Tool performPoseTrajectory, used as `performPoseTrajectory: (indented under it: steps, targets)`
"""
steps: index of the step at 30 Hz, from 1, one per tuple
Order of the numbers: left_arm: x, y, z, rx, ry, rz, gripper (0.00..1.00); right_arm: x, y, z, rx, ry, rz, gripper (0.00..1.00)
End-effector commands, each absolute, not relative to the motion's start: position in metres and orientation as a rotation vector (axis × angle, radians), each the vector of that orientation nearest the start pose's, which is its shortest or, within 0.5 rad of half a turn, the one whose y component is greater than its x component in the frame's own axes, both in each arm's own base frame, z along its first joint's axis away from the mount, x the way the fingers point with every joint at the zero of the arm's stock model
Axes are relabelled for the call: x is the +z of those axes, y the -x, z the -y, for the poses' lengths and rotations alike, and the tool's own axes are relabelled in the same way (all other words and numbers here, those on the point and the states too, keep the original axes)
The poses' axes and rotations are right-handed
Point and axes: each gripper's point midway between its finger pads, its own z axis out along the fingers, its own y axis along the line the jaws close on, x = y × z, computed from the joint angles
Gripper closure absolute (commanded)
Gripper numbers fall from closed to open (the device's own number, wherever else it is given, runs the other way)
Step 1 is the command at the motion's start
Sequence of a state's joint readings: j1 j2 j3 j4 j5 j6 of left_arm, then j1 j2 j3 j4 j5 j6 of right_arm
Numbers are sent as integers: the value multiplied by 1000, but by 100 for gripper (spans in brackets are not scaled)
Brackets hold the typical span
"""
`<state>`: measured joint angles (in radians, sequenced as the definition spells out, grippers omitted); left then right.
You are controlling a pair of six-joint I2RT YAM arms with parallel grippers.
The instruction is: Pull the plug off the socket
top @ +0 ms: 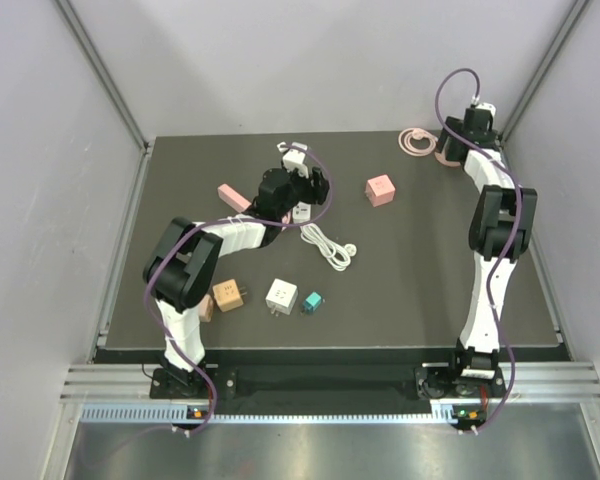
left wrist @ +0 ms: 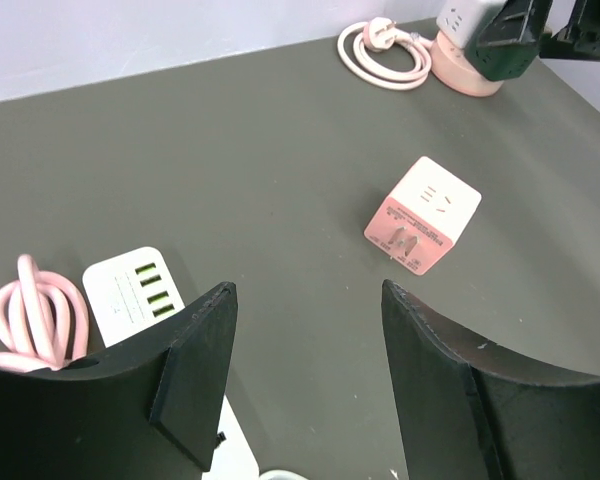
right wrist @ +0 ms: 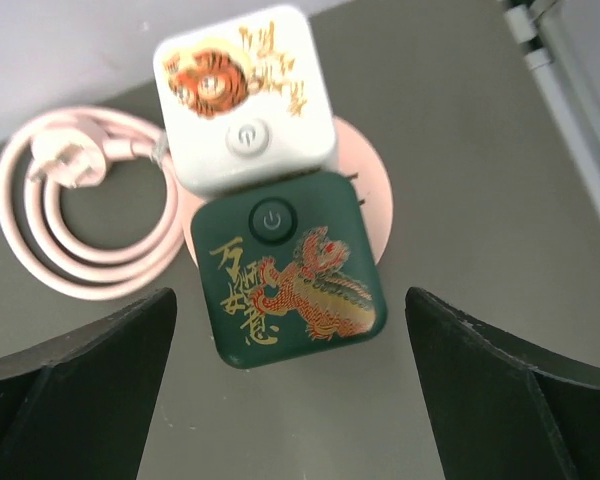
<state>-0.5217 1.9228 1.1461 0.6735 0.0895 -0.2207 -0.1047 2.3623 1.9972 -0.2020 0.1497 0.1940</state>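
In the right wrist view a dark green cube plug (right wrist: 285,270) with a gold dragon sits on a round pink socket (right wrist: 375,195), beside a white cube plug (right wrist: 242,100) with a tiger print. My right gripper (right wrist: 288,300) hangs open above the green plug, one finger on each side and neither touching it. From above, this gripper (top: 477,118) is at the far right corner over the socket (top: 446,158). My left gripper (top: 305,178) is open and empty at mid-table. Its fingers (left wrist: 205,350) stand over a white power strip (left wrist: 130,290).
The socket's pink cord (top: 415,140) lies coiled to its left. A pink cube adapter (top: 380,190), the white strip's cord (top: 330,245), a pink block (top: 233,196), a tan cube (top: 229,295), a white cube (top: 281,295) and a small teal plug (top: 312,302) lie on the mat. Walls stand close on both sides.
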Motion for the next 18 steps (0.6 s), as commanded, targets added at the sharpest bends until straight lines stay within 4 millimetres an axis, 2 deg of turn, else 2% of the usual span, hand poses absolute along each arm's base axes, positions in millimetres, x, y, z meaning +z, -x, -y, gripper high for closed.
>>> performPoseTrajectory:
  steps: [1,3,4,6,7,11,13,14,15,16,17,18]
  targets:
    - [192,-489,312,-678,-320,-1608,36,115,-652,79,-69,-368,-2060,7]
    - [194,-488,312,-686,-320,-1607,36,114,-650,82,-87,-390,-2059,12]
    - [195,-488,313,-690,-321,-1604,36,110,-648,82,-91,-392,-2065,18]
    - [195,-487,313,-692,-321,-1606,36,113,-648,87,-121,-400,-2053,21]
    - [196,-486,313,-694,-322,-1603,36,114,-648,88,-131,-398,-2051,29]
    - [196,-486,313,-690,-325,-1603,36,120,-649,95,-178,-379,-2039,43]
    - [196,-486,313,-687,-328,-1604,36,124,-650,95,-181,-372,-2033,58]
    - [196,-487,312,-686,-327,-1604,36,127,-649,93,-176,-370,-2032,62]
    - [197,-486,313,-688,-328,-1601,36,136,-647,90,-167,-367,-2023,69]
    - [196,-487,313,-688,-328,-1602,36,130,-641,86,-168,-367,-2039,81]
    - [193,-487,313,-689,-326,-1611,36,147,-638,85,-174,-388,-2001,85]
    - [195,-486,314,-694,-331,-1607,36,149,-634,78,-168,-392,-2004,90]
